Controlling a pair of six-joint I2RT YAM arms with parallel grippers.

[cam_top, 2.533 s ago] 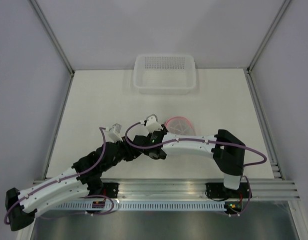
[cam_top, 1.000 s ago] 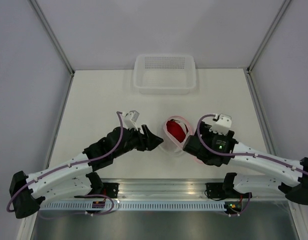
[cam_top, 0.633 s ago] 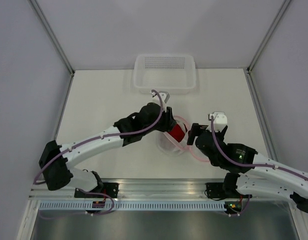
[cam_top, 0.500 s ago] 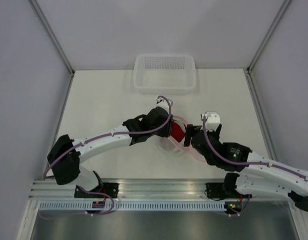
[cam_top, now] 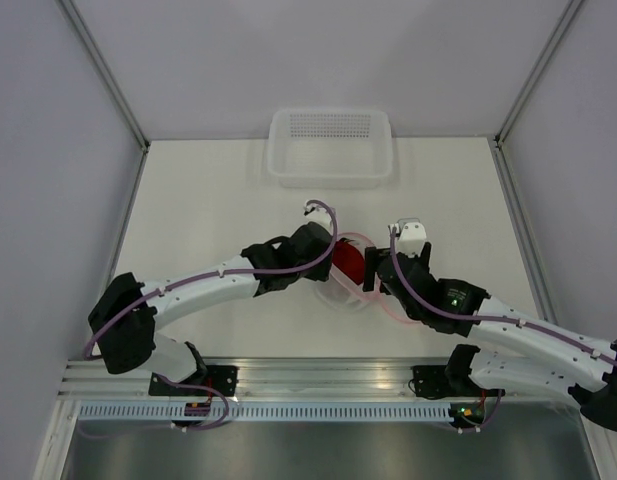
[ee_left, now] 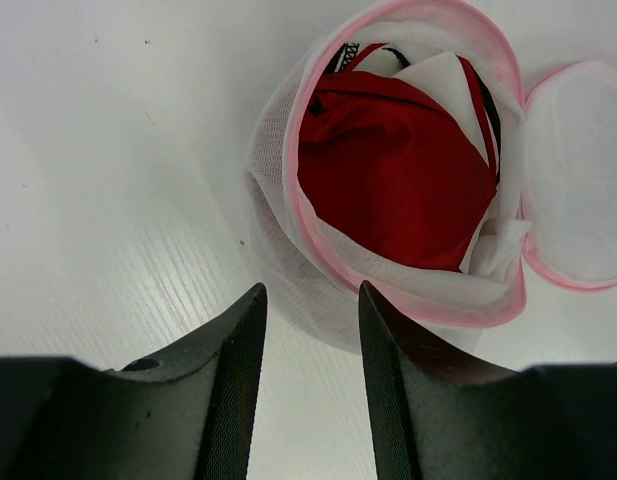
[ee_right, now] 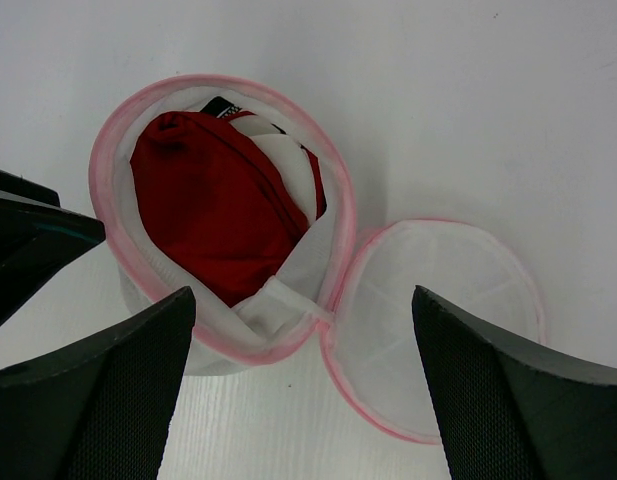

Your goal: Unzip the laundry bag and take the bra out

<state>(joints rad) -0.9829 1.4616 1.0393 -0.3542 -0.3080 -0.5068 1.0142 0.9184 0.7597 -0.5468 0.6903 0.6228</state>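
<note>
From above: both arms have closed in on the laundry bag [cam_top: 340, 293] near the middle of the table [cam_top: 208, 210]. A second ago they were already close on either side of it. The left gripper [cam_top: 331, 262] meets the bag from the left and the right gripper [cam_top: 373, 272] from the right. The bag was already unzipped then and has stayed where it was, with the red bra [cam_top: 349, 263] showing inside. A clear plastic basket [cam_top: 330, 180] stands well apart at the table's far edge. The tabletop is off-white, boxed in by plain grey walls and metal corner posts, with a metal rail [cam_top: 328, 378] along the near edge.

Left wrist: the left gripper [ee_left: 310, 292] is released, its black fingers [ee_left: 233, 390] apart and clamping nothing. The bag's mesh wall [ee_left: 278, 200] lies just past the fingertips. The pink-trimmed mouth gapes upward around the bra [ee_left: 398, 190], and the round lid flap [ee_left: 583, 180] lies flat on the white surface to the right.

Right wrist: the right gripper [ee_right: 298, 297] is spread wide and holds nothing, with one finger on each side of the picture. The bag [ee_right: 103, 200] lies between and beyond them with the bra [ee_right: 208, 200] still inside. Its lid flap [ee_right: 438, 300] is folded out beside it. A dark finger of the left gripper [ee_right: 28, 240] shows at the left edge, just beside the bag.
</note>
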